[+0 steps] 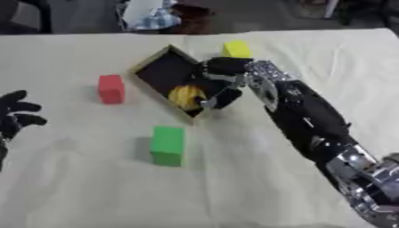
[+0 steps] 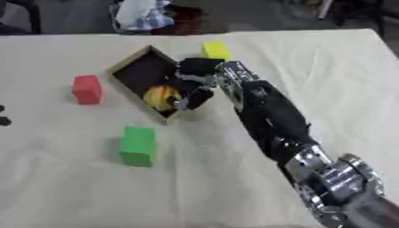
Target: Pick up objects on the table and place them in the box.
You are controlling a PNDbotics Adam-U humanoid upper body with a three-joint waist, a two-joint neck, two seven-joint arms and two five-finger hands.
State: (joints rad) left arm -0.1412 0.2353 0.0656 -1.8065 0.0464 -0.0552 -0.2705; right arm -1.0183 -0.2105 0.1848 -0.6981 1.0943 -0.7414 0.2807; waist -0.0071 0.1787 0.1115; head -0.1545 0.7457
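Observation:
A shallow box [image 1: 152,61] with a dark inside lies askew at the table's middle back. A round yellow object [image 1: 185,96] sits in its near corner. My right hand [image 1: 224,82] reaches over the box's right rim, and its fingers [image 1: 212,101] curl round the yellow object from the right. A red block [image 1: 111,88] stands left of the box, a green block [image 1: 168,145] in front of it, and a yellow block [image 1: 237,48] behind it. My left hand [image 1: 15,113] rests at the left edge with spread fingers, holding nothing.
A cream cloth [image 1: 93,187] covers the table. My right forearm [image 1: 311,124] slants across from the lower right corner. Beyond the far edge there is clutter [image 1: 152,15] on the dark floor.

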